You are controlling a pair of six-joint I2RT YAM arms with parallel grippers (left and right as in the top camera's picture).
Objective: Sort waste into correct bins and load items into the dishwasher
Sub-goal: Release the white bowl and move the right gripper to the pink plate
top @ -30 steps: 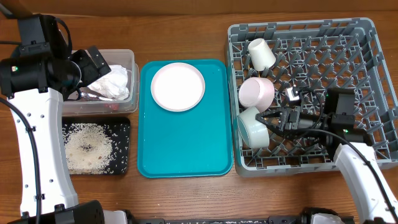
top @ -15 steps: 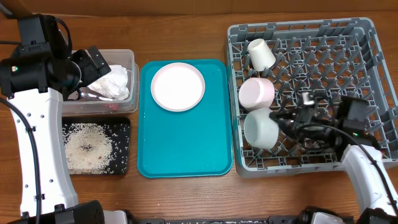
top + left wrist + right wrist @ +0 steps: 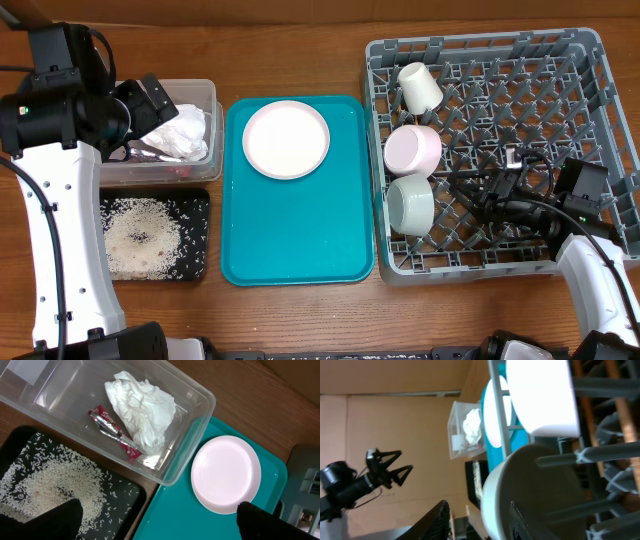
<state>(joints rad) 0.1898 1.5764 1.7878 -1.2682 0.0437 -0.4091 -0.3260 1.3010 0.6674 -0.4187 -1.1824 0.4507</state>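
Overhead, the pale-pink plate [image 3: 286, 139] lies flat in the upper part of the teal tray [image 3: 300, 250], the only dish in view that is not in the rack [image 3: 600, 120]. It is round, so there is no long axis to line up with. What counts is which side of its rim an arm can reach.

Just past the tray's left edge stands the clear tub [image 3: 205, 92]. The left gripper [image 3: 157, 510] hovers above that tub, fingers spread wide with nothing between them. In the left wrist view the plate sits just ahead of the right-hand finger, beyond the tub's corner.

To the plate's right, past the tray's edge and the rack wall, the cup [image 3: 420, 87], the upper bowl [image 3: 412, 150] and the lower bowl [image 3: 410, 205] stand along the rack's left column. The right gripper [image 3: 480, 515] is deeper in the rack, to the right of the lower bowl. Its fingers are partly apart and hold nothing that I can make out, though the right wrist view shows that bowl's rim close in front of them.

By my reckoning the left arm is nearer the plate, but the rack lies on the right arm's side. Either the right arm reaches leftward over the rack wall, or the left arm carries the plate across the tray.
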